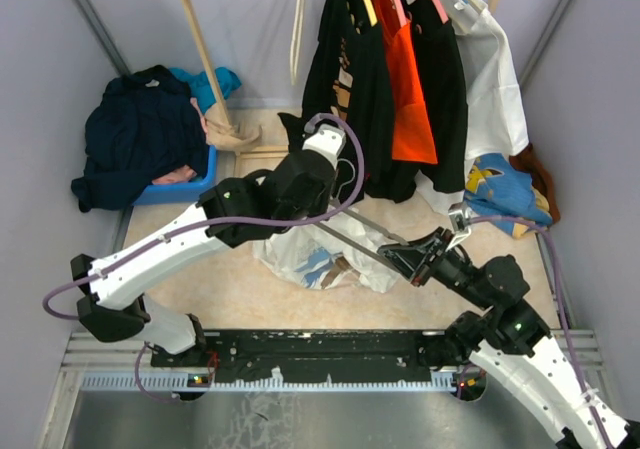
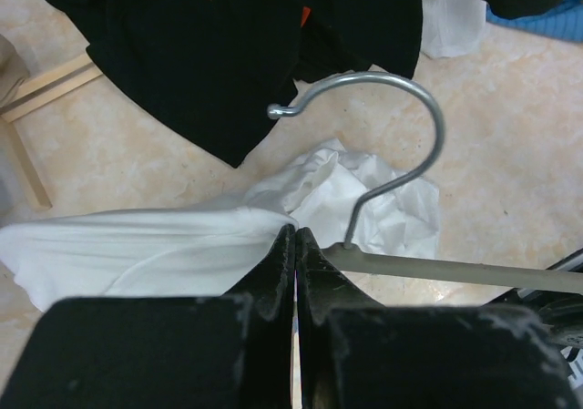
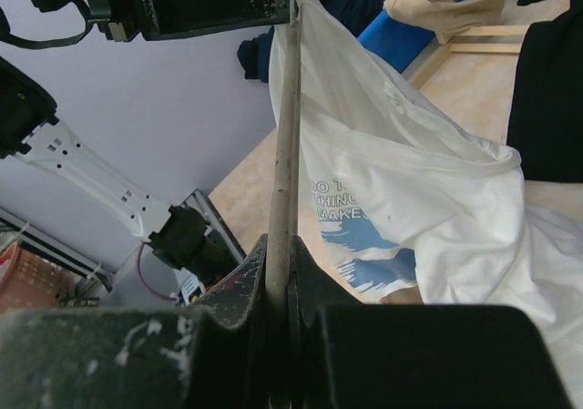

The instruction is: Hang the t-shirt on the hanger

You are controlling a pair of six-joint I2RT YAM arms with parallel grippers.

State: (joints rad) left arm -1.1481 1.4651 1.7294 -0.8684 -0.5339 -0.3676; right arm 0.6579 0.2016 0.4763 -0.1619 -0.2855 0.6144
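The white t-shirt (image 1: 300, 264) with its blue print (image 3: 364, 245) hangs bunched over the floor at the centre. My left gripper (image 2: 297, 231) is shut on a fold of its white fabric (image 2: 164, 250), just left of where the silver hook (image 2: 428, 108) joins the hanger (image 2: 455, 270). From the top view the left gripper (image 1: 318, 219) sits at the hanger's upper end, and the hanger's (image 1: 368, 226) thin arms slant down to the right. There my right gripper (image 1: 398, 257) is shut on one pale arm (image 3: 284, 154), which runs straight out from between its jaws (image 3: 287, 245). The shirt drapes to that arm's right.
A wooden rack (image 1: 205, 49) at the back carries black, orange (image 1: 410, 79) and white garments on hangers. A blue bin (image 1: 190, 179) heaped with navy clothing (image 1: 140, 134) stands at the left. A blue and yellow garment (image 1: 500, 189) lies at the right wall.
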